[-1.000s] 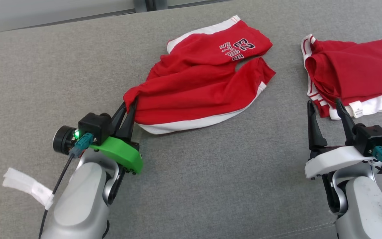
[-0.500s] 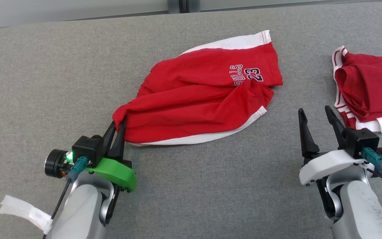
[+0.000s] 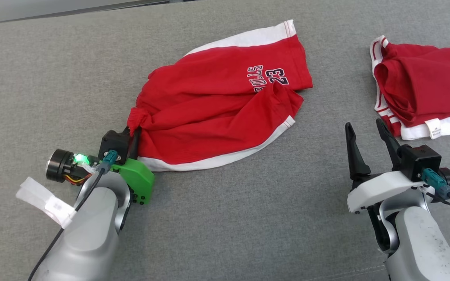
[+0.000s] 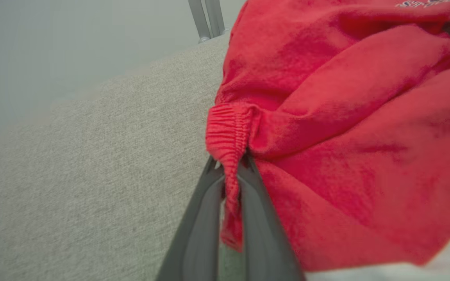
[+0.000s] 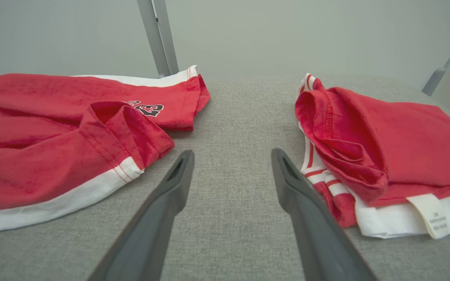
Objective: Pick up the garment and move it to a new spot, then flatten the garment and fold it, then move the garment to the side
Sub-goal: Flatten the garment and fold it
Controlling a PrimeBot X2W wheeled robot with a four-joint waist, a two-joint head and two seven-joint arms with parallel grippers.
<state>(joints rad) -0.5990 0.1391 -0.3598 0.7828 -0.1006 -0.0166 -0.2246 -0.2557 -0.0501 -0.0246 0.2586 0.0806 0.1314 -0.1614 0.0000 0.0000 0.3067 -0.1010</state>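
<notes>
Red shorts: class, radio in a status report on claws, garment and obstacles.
Left claw shut on red shorts at the waistband. Right claw open, empty, between the two garments. Second red garment folded at right, clear of the shorts.

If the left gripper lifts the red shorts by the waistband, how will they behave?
Probably floppy: the shorts bunch into folds where the left gripper pinches them. Likely not slippery: they look soft, and the elastic waistband is gathered.
</notes>
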